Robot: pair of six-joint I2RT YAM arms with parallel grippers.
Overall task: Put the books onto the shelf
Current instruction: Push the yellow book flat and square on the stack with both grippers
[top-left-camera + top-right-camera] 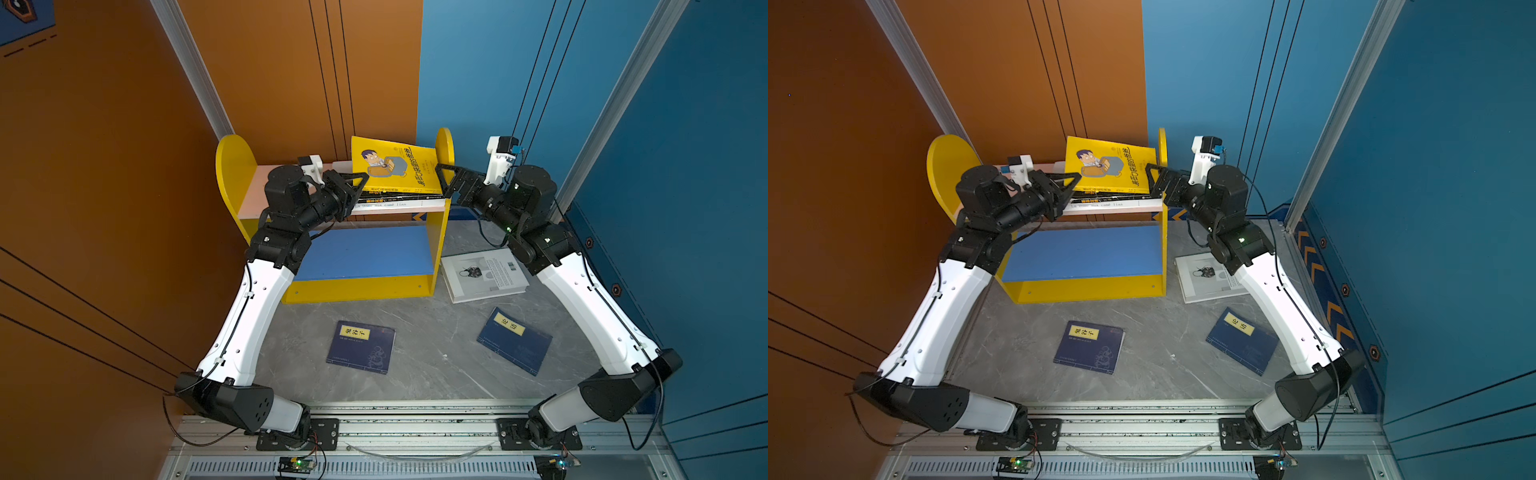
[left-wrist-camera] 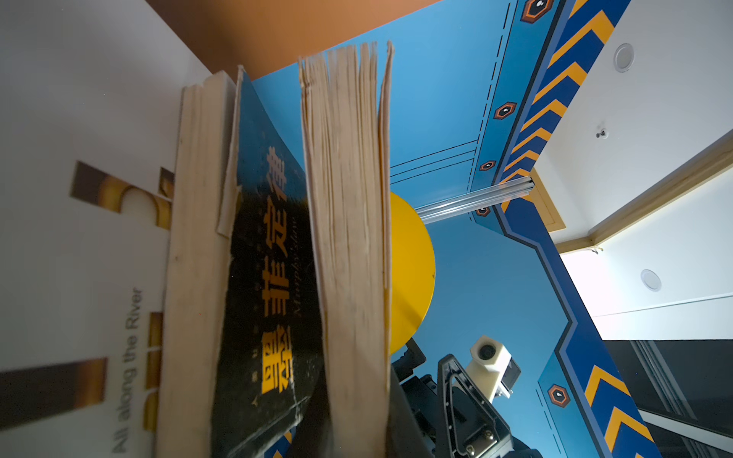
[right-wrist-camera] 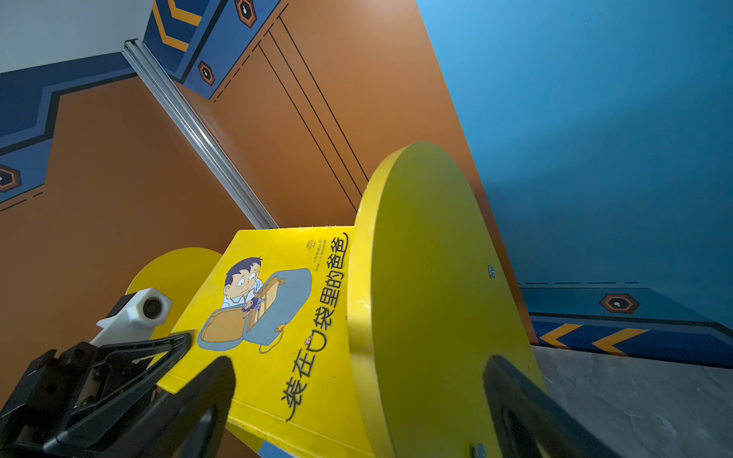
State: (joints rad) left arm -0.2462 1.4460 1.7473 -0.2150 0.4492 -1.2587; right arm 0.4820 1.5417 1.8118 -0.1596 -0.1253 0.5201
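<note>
White book point(image 2: 79, 257): "All along the River". Black book point(image 2: 273, 277): "墨菲定律", "Murphy's law". Yellow book point(image 3: 277, 357): "装在口袋里的爸爸". Centre navy book point(image 1: 361, 347), label: "鬼谷子". Right navy book point(image 1: 515, 340), label: "论语".

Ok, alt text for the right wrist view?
A yellow paperback with a cartoon man sits tilted against the shelf's yellow round-topped side panel. The open right gripper faces the panel's edge; the left gripper is at the book's opposite edge.

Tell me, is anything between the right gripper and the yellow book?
Partly. The shelf's yellow side panel sits between the open right gripper's fingers, and the yellow book is on the panel's inner side.
</note>
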